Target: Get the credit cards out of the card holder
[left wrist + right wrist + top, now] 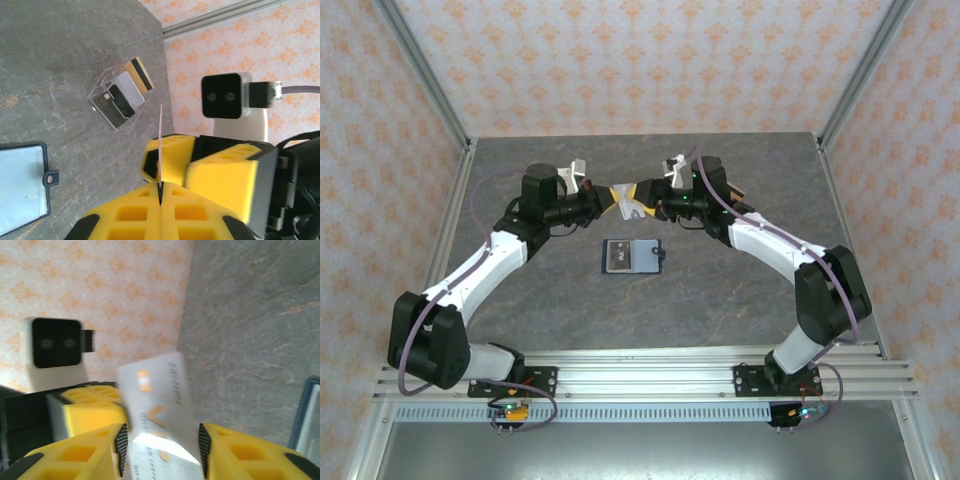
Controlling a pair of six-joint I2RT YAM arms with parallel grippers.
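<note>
The left hand (161,200) is pinching a silver-grey credit card (159,400) by one edge. The right hand (160,445) is straddling that card, though I cannot tell whether it is gripping, and the card's print is blurring beyond reading. The open navy card holder (628,256) is lying on the grey stone-patterned tabletop (720,300) at 6 o'clock of both hands. Orange-patterned wallpaper (620,60) is covering the walls.

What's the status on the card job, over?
Left gripper shut on one credit card. Right gripper flanks it, grip unclear. Card holder lies open on table. Nothing blocking.
</note>
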